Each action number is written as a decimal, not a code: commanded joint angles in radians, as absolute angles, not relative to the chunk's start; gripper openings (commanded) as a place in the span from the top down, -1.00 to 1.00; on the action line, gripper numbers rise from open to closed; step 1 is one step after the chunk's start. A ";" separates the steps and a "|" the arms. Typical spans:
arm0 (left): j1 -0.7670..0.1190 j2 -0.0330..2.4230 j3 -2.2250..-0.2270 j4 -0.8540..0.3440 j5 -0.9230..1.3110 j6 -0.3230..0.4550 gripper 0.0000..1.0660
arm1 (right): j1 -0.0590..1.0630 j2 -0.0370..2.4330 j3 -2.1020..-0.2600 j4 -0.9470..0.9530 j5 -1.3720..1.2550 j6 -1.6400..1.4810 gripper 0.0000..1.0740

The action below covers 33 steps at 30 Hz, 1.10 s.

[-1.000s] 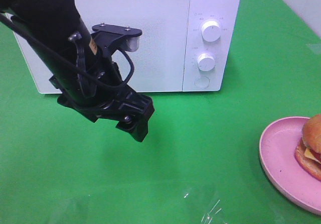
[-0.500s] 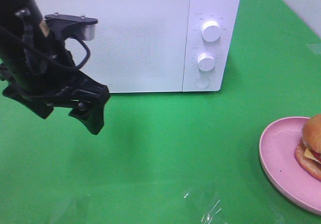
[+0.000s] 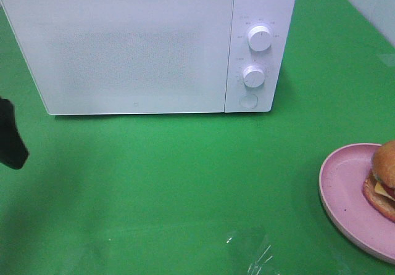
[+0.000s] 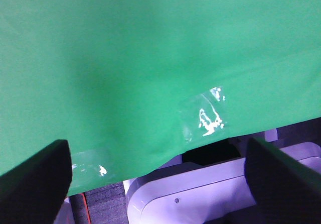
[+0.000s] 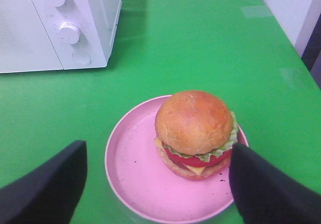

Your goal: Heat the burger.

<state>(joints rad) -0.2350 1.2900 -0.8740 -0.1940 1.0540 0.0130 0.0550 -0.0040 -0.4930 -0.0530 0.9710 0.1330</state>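
Still shut: white box microwave. Round golden-bun burger on pink round plate, well right of microwave. Both grippers spread, empty, right gripper above plate. Risk: squashing soft bun, dragging plate.

The work surface is a table covered with green cloth. A white microwave stands on it at the upper left of the frame. A pink plate rests at the lower right edge, well apart from the microwave. Clear tape marks the lower centre.
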 commanded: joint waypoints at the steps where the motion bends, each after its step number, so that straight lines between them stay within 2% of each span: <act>1: -0.127 1.178 -0.778 -0.211 1.054 0.045 -0.61 | 0.049 -0.030 -0.491 -0.049 0.961 0.128 -0.40; 2: -0.127 1.178 -0.778 -0.211 1.054 0.045 -0.61 | 0.049 -0.030 -0.491 -0.049 0.961 0.128 -0.40; 6: -0.025 1.039 -0.678 -0.211 1.059 0.072 -0.61 | 0.049 -0.030 -0.491 -0.049 0.961 0.128 -0.40; 10: 0.008 0.926 -0.611 -0.208 1.069 0.073 -0.61 | 0.049 -0.030 -0.491 -0.049 0.961 0.128 -0.40; 16: 0.008 0.764 -0.579 -0.184 1.091 0.072 -0.61 | 0.049 -0.030 -0.491 -0.049 0.961 0.128 -0.40; 18: 0.008 0.631 -0.559 -0.151 1.104 0.072 -0.61 | 0.049 -0.030 -0.491 -0.049 0.961 0.128 -0.40; 33: 0.008 0.242 -0.516 -0.142 1.070 0.072 -0.61 | 0.049 -0.030 -0.491 -0.049 0.961 0.128 -0.40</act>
